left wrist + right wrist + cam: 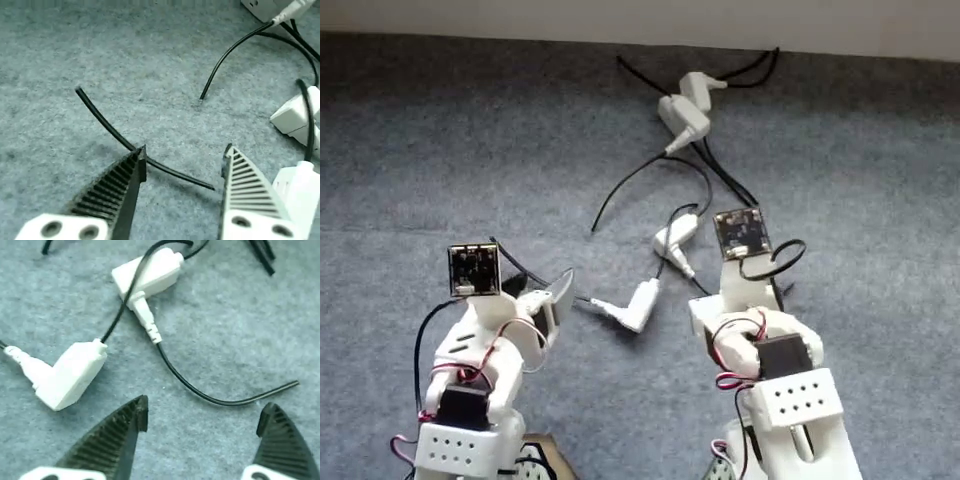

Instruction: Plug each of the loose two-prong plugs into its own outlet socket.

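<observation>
left gripper (185, 150): fingers apart, over black cable (112, 129). socket block (638, 303), second socket block (675, 238): mid-table, plug (145, 315) at one's mouth, seating unclear. right gripper (205, 405): fingers apart, near both. i judge: approach step; next, pinch a plug squarely.

Four white socket-and-plug sets lie on the grey carpeted counter (440, 150). The nearest socket block (644, 298) lies flat near the counter's middle, with a slim white plug (601, 307) sticking out of one end and a black cord leaving the other. Just beyond it, the middle socket block (676, 236) carries a second plug (684, 267), whose black cord curls to a loose cut tip. Farthest back, two far blocks (684, 112) lie touching, with two more plugs (672, 147) protruding.
</observation>
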